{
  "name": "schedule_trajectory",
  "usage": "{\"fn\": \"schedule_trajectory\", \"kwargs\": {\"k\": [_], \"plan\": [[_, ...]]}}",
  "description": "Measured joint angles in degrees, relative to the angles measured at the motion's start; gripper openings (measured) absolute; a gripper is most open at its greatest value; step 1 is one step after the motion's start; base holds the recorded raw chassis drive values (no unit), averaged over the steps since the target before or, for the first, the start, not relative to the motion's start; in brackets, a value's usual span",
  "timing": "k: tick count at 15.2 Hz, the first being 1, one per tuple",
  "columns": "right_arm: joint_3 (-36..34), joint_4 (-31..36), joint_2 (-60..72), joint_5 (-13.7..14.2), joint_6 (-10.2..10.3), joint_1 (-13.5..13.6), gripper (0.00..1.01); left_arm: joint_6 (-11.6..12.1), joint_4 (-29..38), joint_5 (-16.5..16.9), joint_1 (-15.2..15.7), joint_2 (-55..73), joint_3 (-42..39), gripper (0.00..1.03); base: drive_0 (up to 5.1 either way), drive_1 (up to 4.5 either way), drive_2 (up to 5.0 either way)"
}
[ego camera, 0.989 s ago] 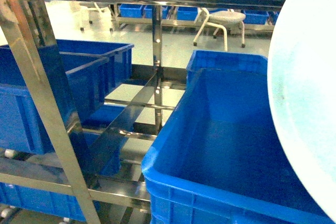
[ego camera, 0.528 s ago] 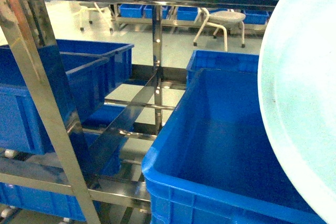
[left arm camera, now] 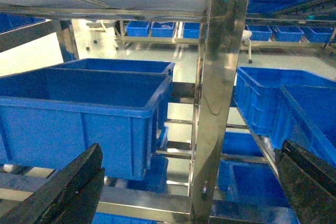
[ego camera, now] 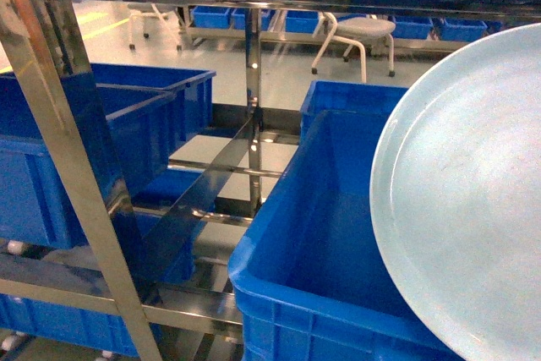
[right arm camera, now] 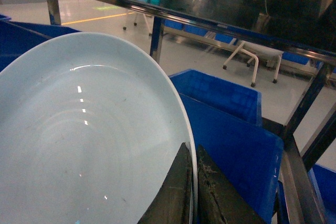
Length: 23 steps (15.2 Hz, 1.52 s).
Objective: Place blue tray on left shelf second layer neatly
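Head view: the pale light-blue round plastic tray (ego camera: 469, 209) is held tilted up on edge at the right, above the large dark-blue ribbed crate (ego camera: 321, 268) that sits on a tier of the shiny stainless-steel rack (ego camera: 63, 137). In the right wrist view the right gripper (right arm camera: 191, 192) has its jaws pinching the tray's rim. In the left wrist view the left gripper (left arm camera: 184, 190) has its jaws spread wide, facing the rack's upright with nothing between them.

Right gripper (right arm camera: 192, 192) is pinching the blue tray (right arm camera: 79, 140) rim between closed fingers; left gripper (left arm camera: 184, 182) is hanging with fingers spread wide apart.
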Motion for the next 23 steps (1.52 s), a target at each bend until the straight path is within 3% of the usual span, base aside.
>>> {"fn": "schedule_trajectory", "kwargs": {"k": [7,11,18,23], "plan": [[4.7,12.6,15.6,-0.1,-0.7,-0.8,0.02,0.0,0.0,0.0,0.0,0.0,0.0,0.98,0.0,0.00,0.0],[5.3,15.2,19.0,-0.1,-1.2,-0.8,0.02,0.0,0.0,0.0,0.0,0.0,0.0,0.98,0.0,0.00,0.0],[8.3,24.2,31.8,-0.2,-4.0,-0.9,0.02,0.0,0.0,0.0,0.0,0.0,0.0,0.98,0.0,0.00,0.0],[13.2,24.2,39.6,-0.5,-6.6,-1.2,0.02,0.0,0.0,0.0,0.0,0.0,0.0,0.98,0.0,0.00,0.0]]}}
